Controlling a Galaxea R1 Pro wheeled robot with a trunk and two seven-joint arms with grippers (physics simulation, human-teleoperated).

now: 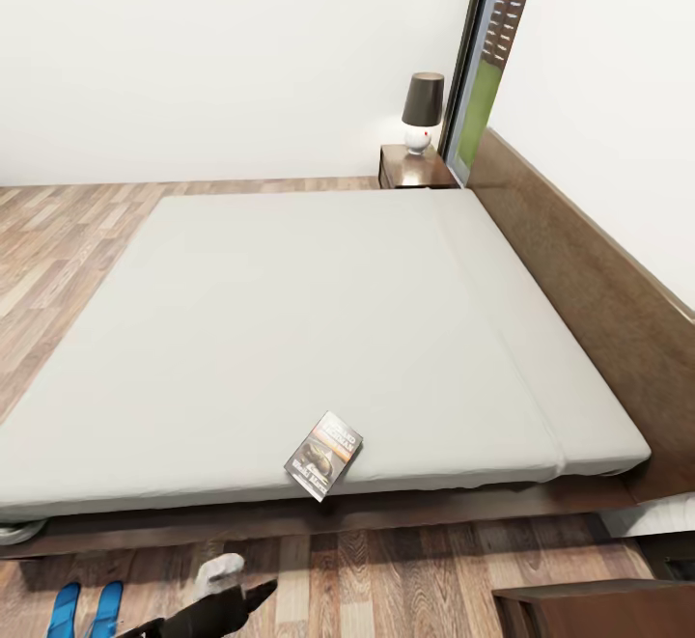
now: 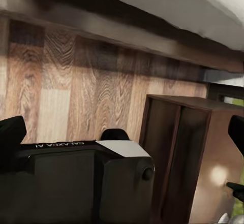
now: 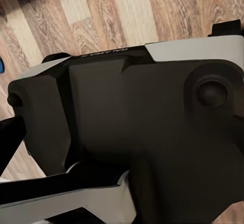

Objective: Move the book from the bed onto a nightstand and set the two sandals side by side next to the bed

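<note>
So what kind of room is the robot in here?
Most likely a bedroom: a large low bed with a wooden headboard, a nightstand carrying a table lamp, and wood-plank flooring.

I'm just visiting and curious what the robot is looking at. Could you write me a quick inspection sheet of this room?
Surface: bed, pale mattress on a dark wooden frame, on a wood-plank floor.
Job's things: book lies at the mattress's near edge, one corner overhanging; two blue sandals side by side on the floor; one nightstand by the far corner, another at the near right.
Clutter: lamp on the far nightstand.
Grippers: cannot tell whether open or shut.
Cables: nothing seen.
Surroundings: white walls, window beside the headboard.
</note>
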